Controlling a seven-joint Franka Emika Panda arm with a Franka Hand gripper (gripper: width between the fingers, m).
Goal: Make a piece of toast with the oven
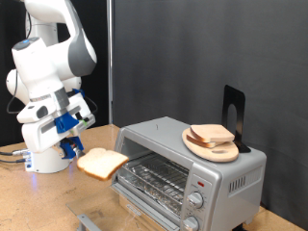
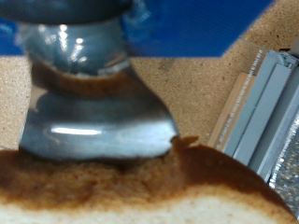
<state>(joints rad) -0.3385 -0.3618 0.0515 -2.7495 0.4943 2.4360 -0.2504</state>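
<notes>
The piece of toast (image 1: 101,164) is up off the table, held by a metal tool in the gripper (image 1: 79,150) just left of the oven's open front, and in the wrist view you can see the metal tool right at its brown crust (image 2: 112,177). The oven (image 1: 188,168) sits to the right with its door (image 1: 144,197) dropped down and the wire rack (image 1: 154,176) showing. Further right on its roof there's a round wooden plate (image 1: 214,148) with more slices (image 1: 212,135), and a black stand (image 1: 234,115) behind that

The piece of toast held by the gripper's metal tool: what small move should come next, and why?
Probably carry the piece of toast toward the exterior view's right, to the oven. The gripper holds the slice with the metal tool beside the open front, well above the wire rack, which looks bare.
</notes>
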